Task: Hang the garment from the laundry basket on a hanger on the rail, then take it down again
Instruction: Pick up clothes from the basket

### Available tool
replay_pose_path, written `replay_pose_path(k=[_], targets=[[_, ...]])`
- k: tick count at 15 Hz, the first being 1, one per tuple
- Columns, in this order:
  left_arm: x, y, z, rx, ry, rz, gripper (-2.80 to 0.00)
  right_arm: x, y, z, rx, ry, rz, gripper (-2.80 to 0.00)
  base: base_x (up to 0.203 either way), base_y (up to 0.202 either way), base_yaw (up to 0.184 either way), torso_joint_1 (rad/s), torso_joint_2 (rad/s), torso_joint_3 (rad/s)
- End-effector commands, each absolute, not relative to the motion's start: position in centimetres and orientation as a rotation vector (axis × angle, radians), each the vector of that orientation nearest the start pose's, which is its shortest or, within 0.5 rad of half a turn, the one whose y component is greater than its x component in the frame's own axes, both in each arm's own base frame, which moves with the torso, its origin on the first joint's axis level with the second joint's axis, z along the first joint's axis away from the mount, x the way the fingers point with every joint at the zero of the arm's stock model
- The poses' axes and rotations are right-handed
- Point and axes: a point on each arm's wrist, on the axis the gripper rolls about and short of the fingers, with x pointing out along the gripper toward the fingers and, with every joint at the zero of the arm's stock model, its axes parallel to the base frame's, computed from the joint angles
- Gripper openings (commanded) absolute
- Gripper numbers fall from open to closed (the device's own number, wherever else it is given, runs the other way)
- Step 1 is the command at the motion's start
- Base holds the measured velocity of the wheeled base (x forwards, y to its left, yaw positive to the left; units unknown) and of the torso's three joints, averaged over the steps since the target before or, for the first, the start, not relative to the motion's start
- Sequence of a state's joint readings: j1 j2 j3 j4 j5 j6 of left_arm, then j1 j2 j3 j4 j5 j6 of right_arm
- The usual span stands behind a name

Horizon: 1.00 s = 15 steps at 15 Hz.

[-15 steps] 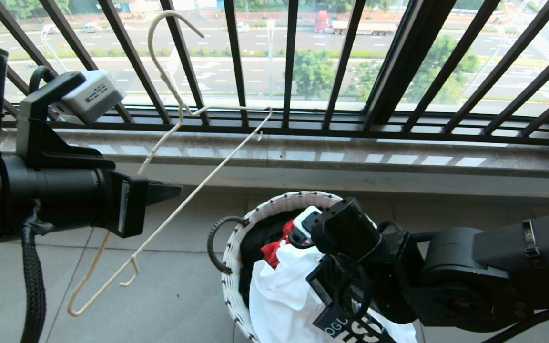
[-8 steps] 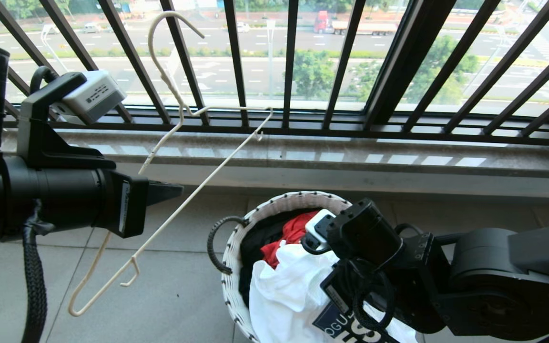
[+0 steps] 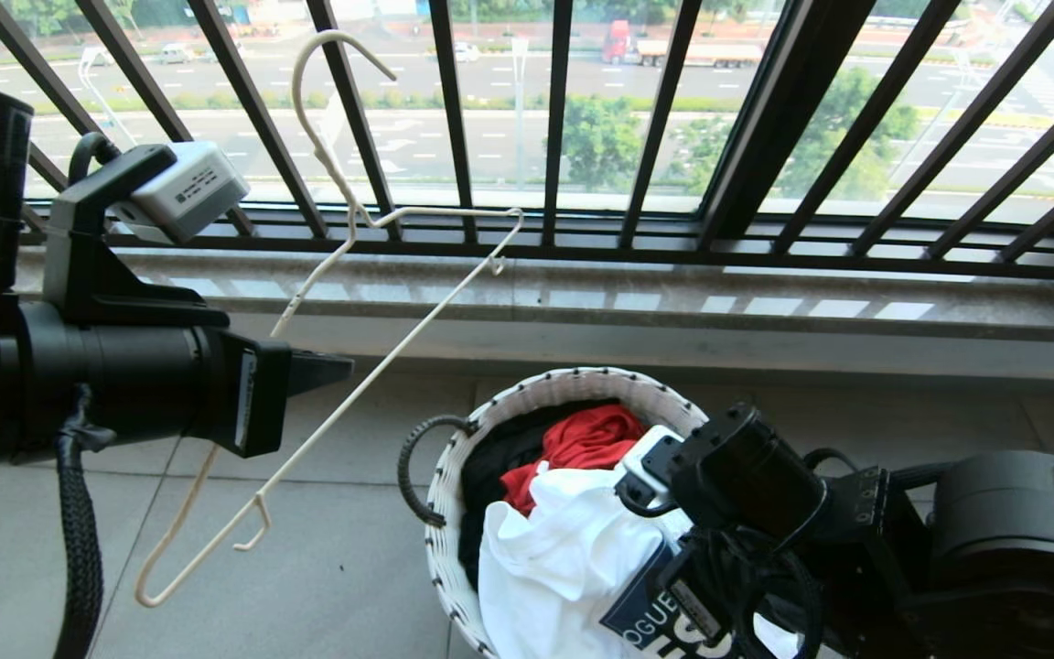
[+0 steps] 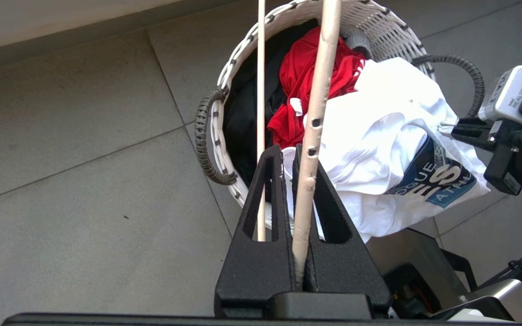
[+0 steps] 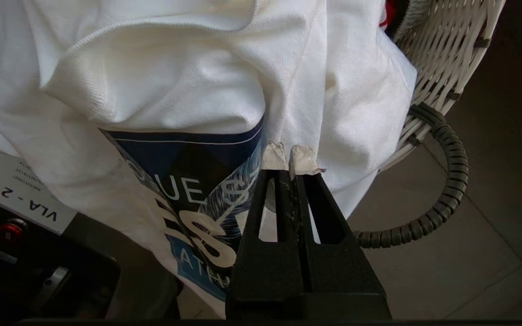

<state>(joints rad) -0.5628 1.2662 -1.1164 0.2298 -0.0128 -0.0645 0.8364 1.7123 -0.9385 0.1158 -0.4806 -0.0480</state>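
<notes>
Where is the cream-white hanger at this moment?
In the head view the hanger is on the left, held in the air by the left hand, slanting before the window railing and above the floor, left of the laundry basket.

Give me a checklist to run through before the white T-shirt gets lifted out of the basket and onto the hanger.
1. Left end effector shut on the hanger: ok.
2. Hanger off the floor and free of the window bars: ok.
3. Right end effector gripping the T-shirt: cannot tell; its shut tips meet the cloth, no pinched fold visible.
4. T-shirt uppermost in the laundry basket, above the red garment: ok.
5. T-shirt collar located for the hanger: not ok, still bunched.
</notes>
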Motion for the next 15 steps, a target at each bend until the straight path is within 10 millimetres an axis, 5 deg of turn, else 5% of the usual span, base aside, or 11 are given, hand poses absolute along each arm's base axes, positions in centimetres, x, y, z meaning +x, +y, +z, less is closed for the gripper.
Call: replay_pose_path(k=[1,4,7,11,12,15], targets=[[16.3,-10.4,29.2,0.052,0.409,-0.563,-2.8,19.1,19.5,17.2,-0.535,0.622,0.343,-2.8,0.0,0.0,0.0,0.0,0.0,0.0],[15.6,-11.1,28.5,0.067,0.433,-0.618,-2.8,19.5,19.3,18.0,-0.597,0.565,0.205,-2.8,0.0,0.0,0.0,0.0,0.0,0.0],[15.8,-11.5,28.0,0.074,0.454,-0.631,-2.8,19.5,19.2,19.8,-0.676,0.572,0.211,-2.8,0.0,0.0,0.0,0.0,0.0,0.0],[16.5,-11.9,27.4,0.074,0.487,-0.62,-2.8,20.4,19.7,19.8,-0.668,0.608,0.256,-2.8,0.0,0.0,0.0,0.0,0.0,0.0],[16.5,-11.9,27.4,0.076,0.489,-0.617,-2.8,20.7,20.1,19.5,-0.666,0.616,0.268,0.0,0.0,0.0,0.0,0.0,0.0,0.0],[16.3,-11.7,26.9,0.081,0.506,-0.608,-2.8,22.0,21.6,17.7,-0.682,0.648,0.275,0.0,0.0,0.0,0.0,0.0,0.0,0.0]])
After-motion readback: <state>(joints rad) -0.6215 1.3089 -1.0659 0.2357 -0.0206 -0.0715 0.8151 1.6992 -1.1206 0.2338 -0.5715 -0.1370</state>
